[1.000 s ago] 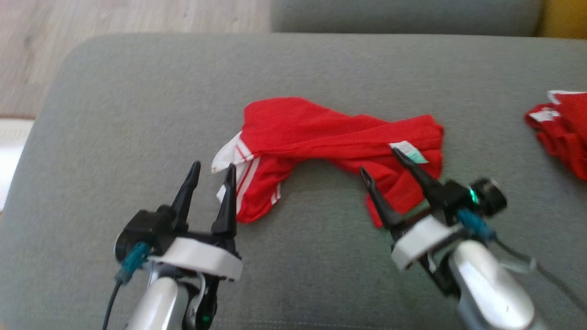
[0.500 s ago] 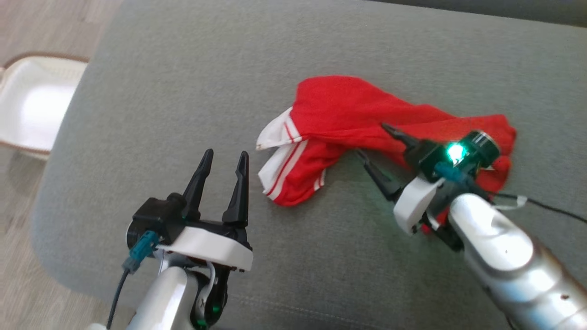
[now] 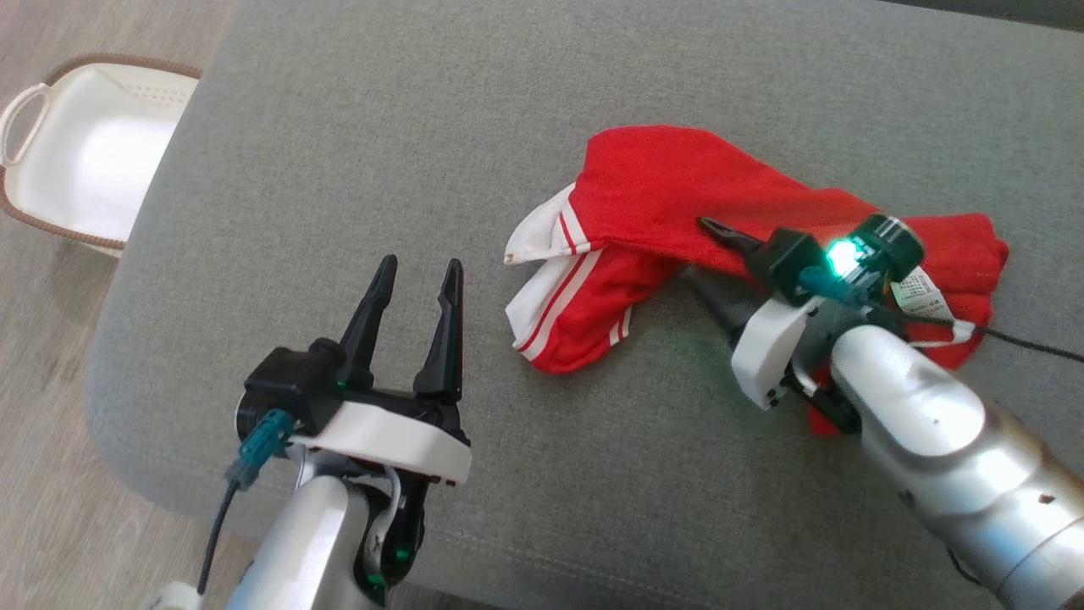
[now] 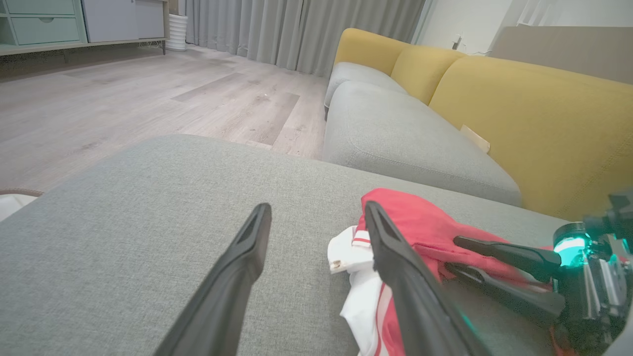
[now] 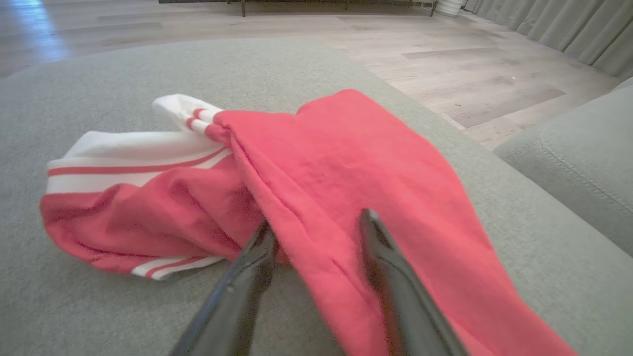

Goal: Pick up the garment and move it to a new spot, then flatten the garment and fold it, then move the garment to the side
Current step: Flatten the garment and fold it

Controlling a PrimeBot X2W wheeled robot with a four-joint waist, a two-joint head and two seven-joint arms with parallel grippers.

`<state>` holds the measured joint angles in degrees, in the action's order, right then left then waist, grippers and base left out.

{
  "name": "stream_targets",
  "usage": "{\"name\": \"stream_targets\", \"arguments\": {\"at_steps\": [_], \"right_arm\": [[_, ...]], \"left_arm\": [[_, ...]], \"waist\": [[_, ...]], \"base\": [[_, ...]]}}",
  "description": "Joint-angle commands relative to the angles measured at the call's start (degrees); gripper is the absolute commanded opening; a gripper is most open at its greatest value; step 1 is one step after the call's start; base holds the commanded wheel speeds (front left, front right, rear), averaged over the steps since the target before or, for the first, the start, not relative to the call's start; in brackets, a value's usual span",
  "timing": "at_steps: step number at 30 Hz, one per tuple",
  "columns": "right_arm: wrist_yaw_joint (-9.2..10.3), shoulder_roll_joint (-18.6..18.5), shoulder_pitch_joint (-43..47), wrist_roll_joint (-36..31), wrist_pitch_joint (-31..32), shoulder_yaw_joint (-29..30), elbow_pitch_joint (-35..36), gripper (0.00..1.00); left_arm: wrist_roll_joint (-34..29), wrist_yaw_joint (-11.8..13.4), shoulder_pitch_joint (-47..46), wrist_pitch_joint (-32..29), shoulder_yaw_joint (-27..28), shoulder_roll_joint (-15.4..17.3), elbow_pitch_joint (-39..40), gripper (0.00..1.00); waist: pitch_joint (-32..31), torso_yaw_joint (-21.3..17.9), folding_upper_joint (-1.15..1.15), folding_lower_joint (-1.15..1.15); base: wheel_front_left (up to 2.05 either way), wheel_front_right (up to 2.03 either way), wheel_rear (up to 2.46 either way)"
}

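Note:
A red garment (image 3: 677,191) with white striped trim lies crumpled on the grey cushion (image 3: 406,127). My right gripper (image 3: 696,247) lies low at the garment's middle, fingers pointing left. The right wrist view shows the right gripper (image 5: 316,225) half open, its jaws straddling a raised fold of the red garment (image 5: 346,163). My left gripper (image 3: 421,264) hovers open over bare cushion, a little left of the white trim, nothing between its fingers. Seen from the left wrist, the left gripper (image 4: 317,207) has the garment (image 4: 420,222) and the right gripper (image 4: 452,253) to its right.
A white basket (image 3: 34,222) with a brown rim stands on the wooden floor past the cushion's left edge. A white label (image 3: 919,296) shows on the garment behind my right wrist. A grey sofa seat (image 4: 395,138) with a yellow back (image 4: 519,109) stands beyond the cushion.
The head camera has shifted, bringing the basket into view. My right gripper has moved from the garment's right end to its middle fold, and its jaws have closed to about half open and are still closing. The left gripper stays open.

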<state>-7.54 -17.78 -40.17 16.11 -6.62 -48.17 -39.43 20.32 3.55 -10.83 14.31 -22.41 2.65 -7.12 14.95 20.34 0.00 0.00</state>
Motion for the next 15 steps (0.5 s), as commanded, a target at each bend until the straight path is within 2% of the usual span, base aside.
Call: {"name": "stream_targets", "arguments": {"at_steps": [1, 10, 15], "right_arm": [[0.05, -0.3, -1.66, 1.55, -1.2, -0.2, 0.43, 0.0], [0.05, -1.27, -3.99, 7.06, -1.31, -0.07, 0.13, 0.0], [0.05, -3.99, -8.23, 10.85, 0.98, 0.15, 0.81, 0.0]], "left_arm": [[0.01, 0.26, -1.74, 0.69, 1.81, 0.22, 1.79, 1.0], [0.15, 0.29, -1.37, 0.69, 1.51, 0.22, 1.44, 1.0], [0.55, 0.3, -1.66, 0.69, 0.95, 0.22, 1.78, 1.0]], "waist": [[-0.48, -0.16, 0.0, 0.0], [-2.0, -0.75, 0.0, 0.0], [-1.42, -0.33, 0.0, 0.0]], "base": [[0.0, 0.0, 0.0], [0.0, 0.0, 0.0], [0.0, 0.0, 0.0]]}}
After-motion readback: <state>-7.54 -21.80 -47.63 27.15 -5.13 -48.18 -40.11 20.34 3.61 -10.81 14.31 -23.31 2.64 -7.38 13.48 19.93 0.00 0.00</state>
